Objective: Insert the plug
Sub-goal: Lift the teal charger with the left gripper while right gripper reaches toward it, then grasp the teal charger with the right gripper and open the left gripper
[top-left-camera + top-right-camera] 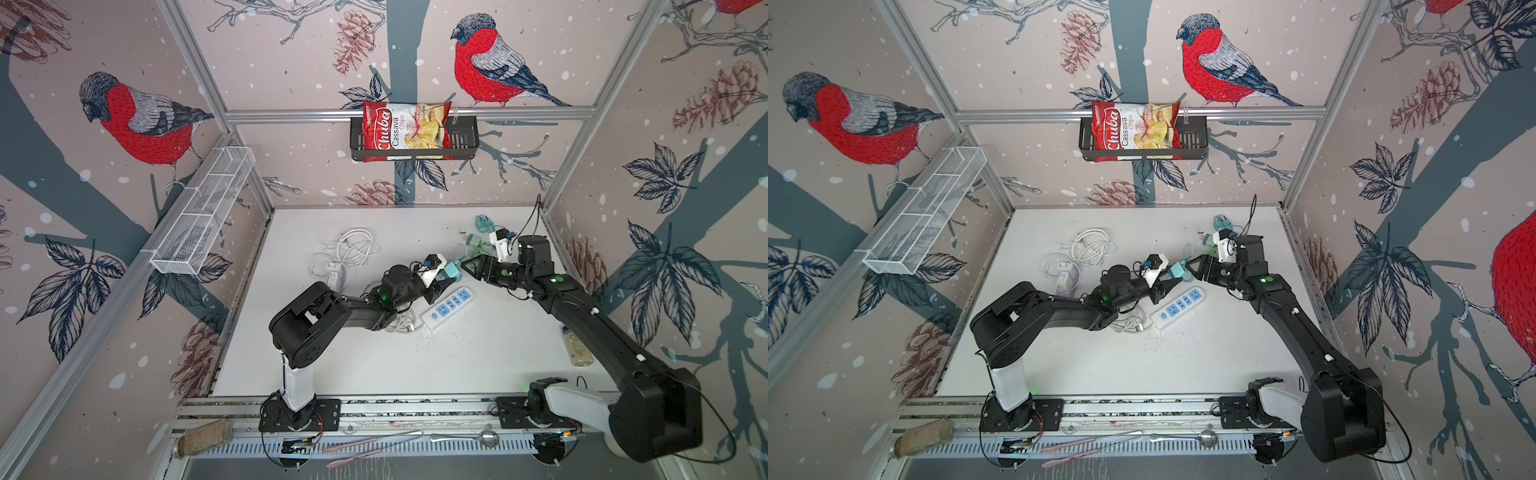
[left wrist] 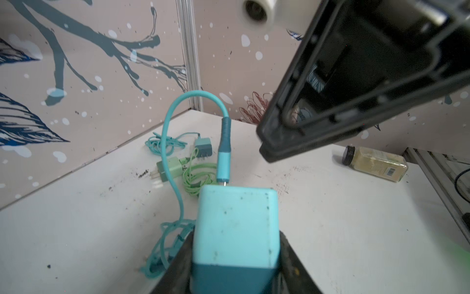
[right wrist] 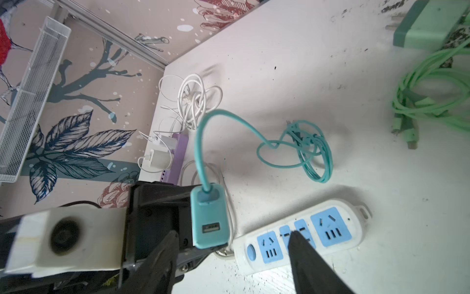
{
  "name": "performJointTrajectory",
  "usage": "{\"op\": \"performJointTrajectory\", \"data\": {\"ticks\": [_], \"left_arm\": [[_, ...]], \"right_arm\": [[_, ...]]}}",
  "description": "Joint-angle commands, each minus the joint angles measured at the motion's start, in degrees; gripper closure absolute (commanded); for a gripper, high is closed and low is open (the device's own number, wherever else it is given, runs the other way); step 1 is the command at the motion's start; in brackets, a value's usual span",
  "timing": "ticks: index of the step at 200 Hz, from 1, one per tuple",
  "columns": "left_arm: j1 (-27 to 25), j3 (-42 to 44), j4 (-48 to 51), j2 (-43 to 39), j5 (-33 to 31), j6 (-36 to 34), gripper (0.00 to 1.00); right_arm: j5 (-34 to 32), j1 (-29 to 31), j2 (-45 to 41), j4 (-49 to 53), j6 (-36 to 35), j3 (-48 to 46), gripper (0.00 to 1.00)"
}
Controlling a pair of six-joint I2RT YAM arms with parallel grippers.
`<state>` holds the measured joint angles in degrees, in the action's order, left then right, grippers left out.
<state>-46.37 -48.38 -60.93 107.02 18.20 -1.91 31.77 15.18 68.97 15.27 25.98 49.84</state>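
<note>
Mid-table, just beyond the white-and-blue plastic power strip [image 1: 449, 307], the left gripper [image 1: 445, 279] clamps a boxy teal plastic plug [image 2: 235, 224], the right gripper [image 1: 469, 268] close on its right, jaws wide.

Both top views look steeply down from high above the white power strip with blue socket faces [image 1: 448, 308], far enough back to take in the whole white tabletop [image 1: 457, 365], and they share nearly everything. The left wrist view sits close behind the teal block-shaped charger [image 2: 234, 224], facing the wall corner beyond the strip. The right wrist view looks down on the strip from nearby and shares that charger.
</note>
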Motion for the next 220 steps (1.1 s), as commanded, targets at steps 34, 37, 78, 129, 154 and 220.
{"op": "performJointTrajectory", "data": {"ticks": [34, 37, 78, 129, 154, 220], "left_arm": [[0.00, 2.85, -15.97, 1.25, 0.55, 0.38, 0.84], [0.00, 2.92, -16.17, 1.37, 0.71, 0.53, 0.84], [0.11, 4.98, -19.82, 1.19, 1.08, 1.17, 0.85], [0.06, 5.78, -20.89, 1.50, 0.14, 0.35, 0.85], [0.40, 5.75, -21.16, 1.78, -0.09, 0.29, 0.85], [1.03, 5.67, -21.60, 2.75, -0.27, 0.67, 0.85]], "right_arm": [[-3.33, 3.90, 4.67, 1.30, -1.96, 3.66, 0.33], [-3.31, 3.96, 4.81, 1.26, -1.95, 3.88, 0.33], [-4.06, 5.95, 7.55, 1.63, -1.89, 6.96, 0.34], [-4.84, 8.57, 11.07, 4.75, -3.18, 11.26, 0.38], [-5.58, 9.52, 10.33, 5.96, -3.61, 11.25, 0.38], [-6.18, 9.52, 7.59, 9.04, -5.27, 10.01, 0.38]]}}
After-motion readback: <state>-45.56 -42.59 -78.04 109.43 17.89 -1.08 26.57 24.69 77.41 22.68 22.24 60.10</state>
